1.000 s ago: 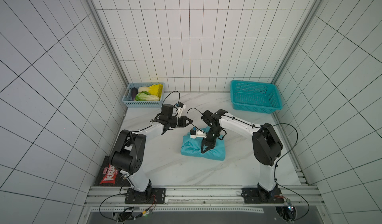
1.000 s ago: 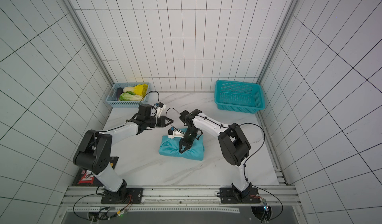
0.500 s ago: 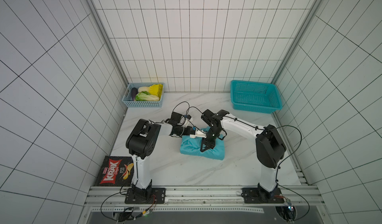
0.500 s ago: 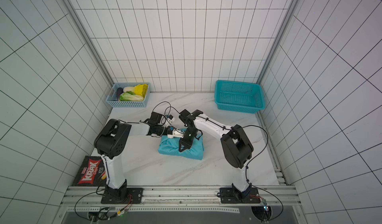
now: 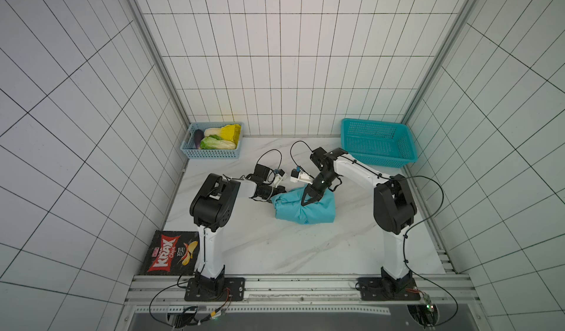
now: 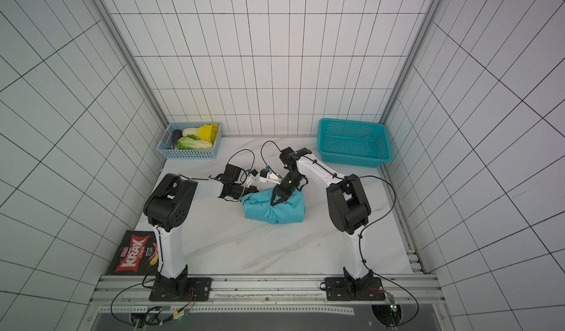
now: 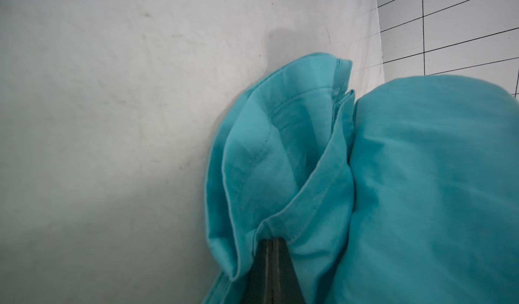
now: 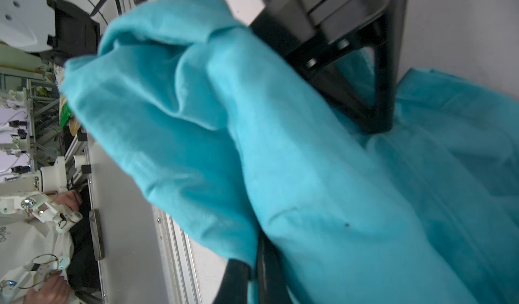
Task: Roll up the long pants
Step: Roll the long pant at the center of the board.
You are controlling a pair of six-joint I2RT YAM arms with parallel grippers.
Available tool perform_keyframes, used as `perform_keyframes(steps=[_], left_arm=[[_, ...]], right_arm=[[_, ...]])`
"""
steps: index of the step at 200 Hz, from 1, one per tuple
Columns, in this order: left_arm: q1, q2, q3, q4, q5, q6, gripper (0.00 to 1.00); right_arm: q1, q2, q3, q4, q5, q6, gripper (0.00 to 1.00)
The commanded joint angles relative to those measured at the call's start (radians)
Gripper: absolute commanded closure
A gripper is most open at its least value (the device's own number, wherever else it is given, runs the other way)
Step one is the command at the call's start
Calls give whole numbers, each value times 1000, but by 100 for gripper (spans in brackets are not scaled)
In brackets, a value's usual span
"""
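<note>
Centre of the white marbled tabletop point(image 5: 275, 253): the long pants point(image 5: 302, 208), a plain teal-blue soft cloth garment, lie bunched into a thick, lumpy bundle between the two arms. No leg lies spread out. In both top views the bundle sits clear of both baskets, nearer the table's middle than its front rail.

Left gripper point(image 5: 274, 195) – low, at the bundle's left end. The left wrist view shows its two dark fingers pressed together at the tips point(image 7: 271, 239), with a stitched hem of the pants pinched between them. Loose folds fan out from the pinch, and a rounded mass of cloth lies beside them.

Right gripper point(image 5: 304, 202) – pointing down onto the top of the bundle, its black fingers sunk into the cloth. In the right wrist view the fingers point(image 8: 238, 277) stand almost together, with a fold of teal cloth caught between them and rising in a loose hump. The view is blurred, so how much cloth is caught cannot be told.

Elsewhere:
- A rigid teal plastic mesh basket point(image 5: 382, 158) stands at the back right corner, well apart from the pants.
- A small pale-blue plastic basket point(image 5: 211, 153) at the back left holds leafy green and yellow vegetables point(image 5: 218, 143).
- A flat black-and-red crisp bag point(image 5: 171, 253) lies at the front left, beside the left arm's base.
</note>
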Motion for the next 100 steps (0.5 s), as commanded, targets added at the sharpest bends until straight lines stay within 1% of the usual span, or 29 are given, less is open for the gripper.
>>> perform_keyframes(steps=[1,30,39,44,54,73,82,87,100], left_arm=[[-17,51,-15,-67,-50,30,100],[-1,41,-24,-55,-44,16,100],[24,6,-60,-17,-48,-13,100],[49,-19,-84,20,-49,-53,100],[104,-87,-150,106,-32,-130,100],[206,-264,-257,237,4,-290,100],[230,-363,-271,198,-16,-303,100],[232,-420,-268,162,-26,-289,100],[210,-581,-256,54,-77,-253,100]], right_arm=[[-11,139,92,-43,-1,51,100],[-11,227,114,-36,38,93,100],[-10,229,101,-23,47,97,100],[-10,228,93,-14,52,97,100],[-12,227,80,3,62,103,100],[-18,234,86,4,55,106,100],[-24,237,90,5,53,107,100],[-27,243,97,5,53,113,100],[-35,251,110,1,32,119,100]])
